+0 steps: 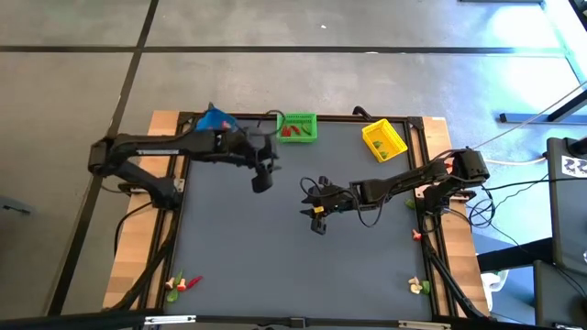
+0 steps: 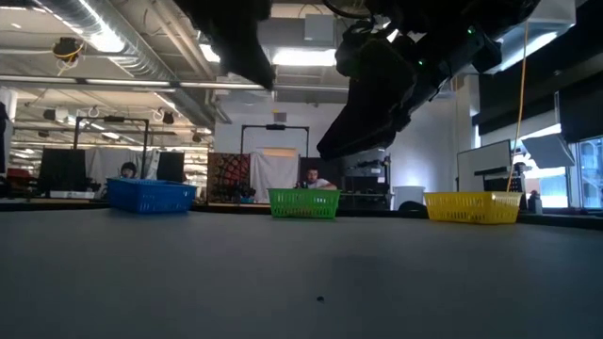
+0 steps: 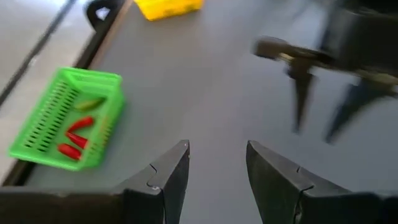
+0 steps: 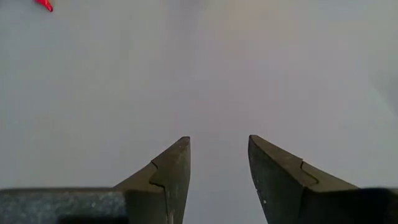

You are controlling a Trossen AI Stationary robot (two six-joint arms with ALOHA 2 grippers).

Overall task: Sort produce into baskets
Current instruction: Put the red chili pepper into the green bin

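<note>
Three baskets stand along the table's far edge: a blue one (image 1: 215, 119), a green one (image 1: 297, 126) and a yellow one (image 1: 383, 139). The green basket (image 3: 65, 118) holds three red pieces (image 3: 74, 137) and a green piece. More produce lies near the front left corner (image 1: 182, 284) and the front right corner (image 1: 419, 286). My left gripper (image 1: 261, 181) hangs open and empty over the mat, in front of the green basket. My right gripper (image 1: 308, 200) stands open and empty near the table's middle.
In the low view the blue (image 2: 151, 195), green (image 2: 302, 203) and yellow (image 2: 471, 207) baskets stand in a row at the back. A small red piece (image 4: 43, 5) lies on the mat far ahead of my right gripper. The dark mat (image 1: 275, 266) lies bare in front.
</note>
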